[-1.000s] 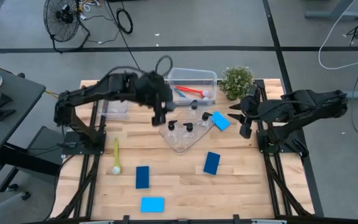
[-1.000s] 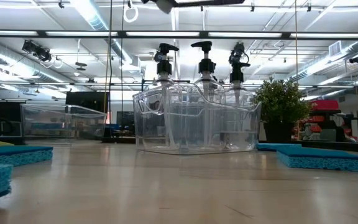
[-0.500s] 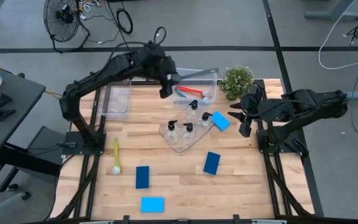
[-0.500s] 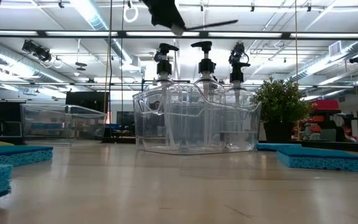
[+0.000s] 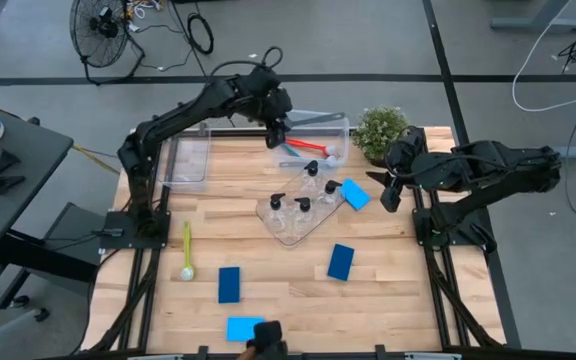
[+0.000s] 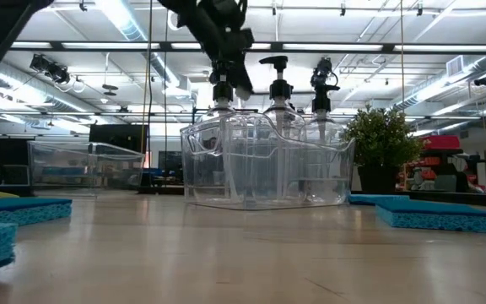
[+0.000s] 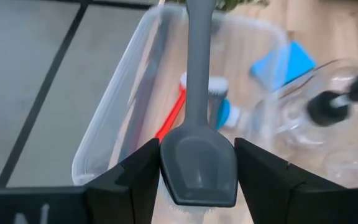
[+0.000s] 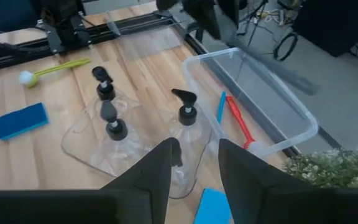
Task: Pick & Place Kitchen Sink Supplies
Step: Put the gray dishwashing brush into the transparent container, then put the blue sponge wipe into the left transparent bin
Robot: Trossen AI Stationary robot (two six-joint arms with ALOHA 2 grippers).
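The left gripper (image 7: 197, 168) grips a grey brush (image 7: 197, 93) by its broad end above the clear bin (image 5: 340, 125) at the counter's twelve o'clock; light, stiff, probably slippery, so it is best held mid-handle, while the empty right gripper (image 8: 194, 165) waits part open at three o'clock.

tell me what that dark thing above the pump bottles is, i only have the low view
Observer: That is the left gripper, shut on a grey brush.
Operator: where is it over the table
Observer: Above the left end of the clear bin at the table's far edge, behind the tray that holds the bottles.
Operator: anything in that bin
Observer: A red brush and a blue brush lie in it.
Operator: and the right arm
Observer: The right gripper hangs open and empty at the table's right side, beside a light-blue sponge.
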